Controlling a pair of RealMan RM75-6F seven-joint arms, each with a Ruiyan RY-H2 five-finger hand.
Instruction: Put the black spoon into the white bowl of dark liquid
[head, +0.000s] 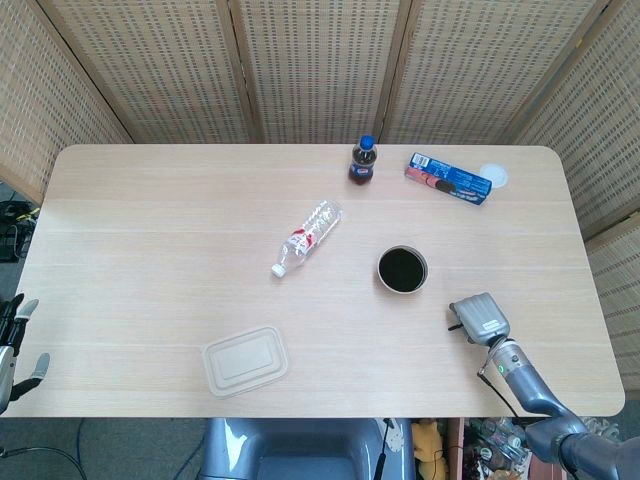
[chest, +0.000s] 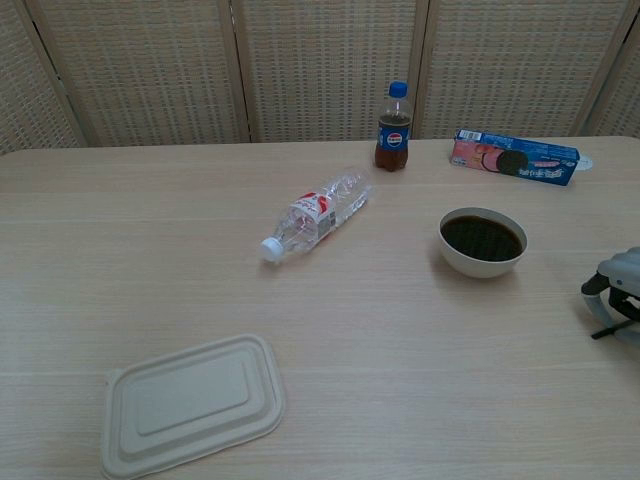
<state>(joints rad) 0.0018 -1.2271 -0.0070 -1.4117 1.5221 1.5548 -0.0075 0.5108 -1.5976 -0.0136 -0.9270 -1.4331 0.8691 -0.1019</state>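
Pepsi branding showed on the cola bottle (chest: 393, 129) beyond my white bowl (chest: 483, 241). My right robot hand (head: 482, 316) lay on the surface (head: 150, 230), grasp unclear; the left robot hand (head: 14, 344) hung released.

The cola bottle (chest: 393, 128) bears a Pepsi logo; nothing else is legible.

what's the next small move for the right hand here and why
Probably carry the right hand left and away from the robot, toward the white bowl. A thin black piece, likely the black spoon, shows under that hand in the chest view, though the grip is unclear. The bowl sits apart from the hand, with bare table between.
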